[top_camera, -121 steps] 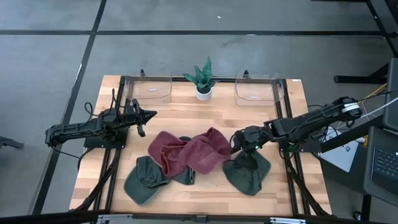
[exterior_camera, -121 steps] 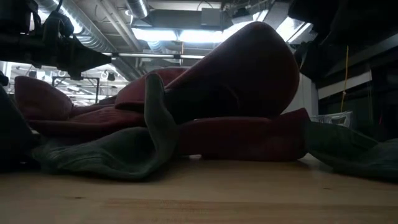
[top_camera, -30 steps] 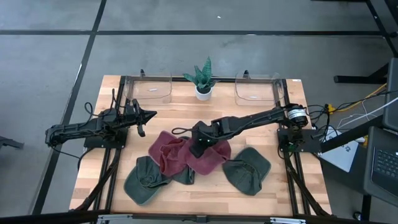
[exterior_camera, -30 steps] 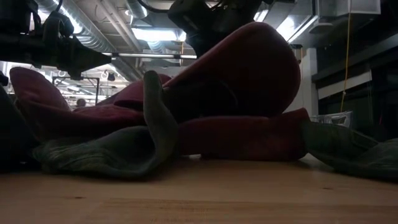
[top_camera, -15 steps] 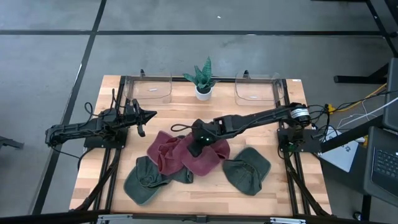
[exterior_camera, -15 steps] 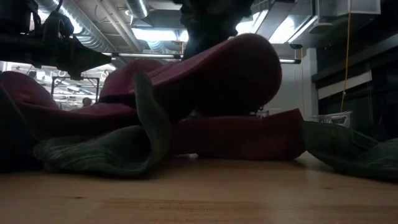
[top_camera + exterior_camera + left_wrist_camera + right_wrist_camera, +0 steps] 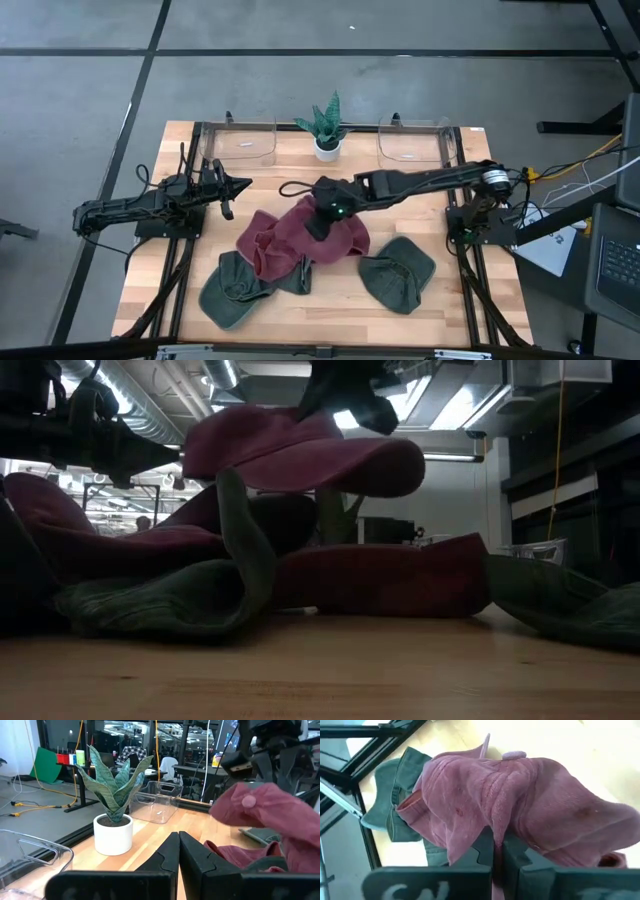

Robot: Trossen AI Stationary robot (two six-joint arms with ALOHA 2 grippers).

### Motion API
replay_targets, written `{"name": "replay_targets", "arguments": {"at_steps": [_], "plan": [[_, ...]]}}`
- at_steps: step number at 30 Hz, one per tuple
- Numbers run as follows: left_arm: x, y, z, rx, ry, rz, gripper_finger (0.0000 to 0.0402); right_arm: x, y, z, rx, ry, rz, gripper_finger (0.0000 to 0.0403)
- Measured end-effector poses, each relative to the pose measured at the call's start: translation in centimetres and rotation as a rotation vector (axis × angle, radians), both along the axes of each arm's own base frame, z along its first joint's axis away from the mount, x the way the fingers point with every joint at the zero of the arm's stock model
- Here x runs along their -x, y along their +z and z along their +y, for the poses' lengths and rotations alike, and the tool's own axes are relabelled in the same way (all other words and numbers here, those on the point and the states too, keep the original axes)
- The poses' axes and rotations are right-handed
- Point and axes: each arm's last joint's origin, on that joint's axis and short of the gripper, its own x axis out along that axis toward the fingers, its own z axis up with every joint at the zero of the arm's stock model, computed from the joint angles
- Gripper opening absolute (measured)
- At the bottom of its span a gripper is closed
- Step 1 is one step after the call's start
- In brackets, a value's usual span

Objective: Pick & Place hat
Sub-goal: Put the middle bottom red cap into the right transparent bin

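Observation:
My right gripper [image 7: 325,214] is over the middle of the table, shut on a maroon hat [image 7: 335,236] and holding it above the pile. The low view shows that hat [image 7: 300,452] raised, with the gripper [image 7: 345,385] above it. A second maroon hat [image 7: 262,240] lies to its left, partly on a green hat [image 7: 235,290]. Another green hat [image 7: 400,270] lies flat at the near right. My left gripper [image 7: 240,184] waits, shut, at the table's left side. My right gripper pinches a raised fold of the maroon hat's crown cloth [image 7: 492,827] between its two fingers, coming from above and pointing down. The hat hangs below the fingers with its top button [image 7: 512,755] turned sideways. In the low view its right side [image 7: 395,470] is clear of the hats beneath.
A potted plant [image 7: 327,125] stands at the middle of the far edge, with a clear bin on its left [image 7: 245,140] and another on its right [image 7: 412,140]. Bare wood shows along the near edge [image 7: 320,320].
My right gripper has gone up and a little toward the far edge, drawing the maroon hat up. The hat has come off the pile and its domed crown has flattened under the fingers. The hats below have stayed where they were.

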Motion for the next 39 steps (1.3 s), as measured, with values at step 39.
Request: {"name": "replay_targets", "arguments": {"at_steps": [39], "plan": [[0.0,0.0,0.0,0.000,0.000,0.000,0.0004,8.5,8.9,-7.2,0.406,-0.017,-0.080,0.0008]]}}
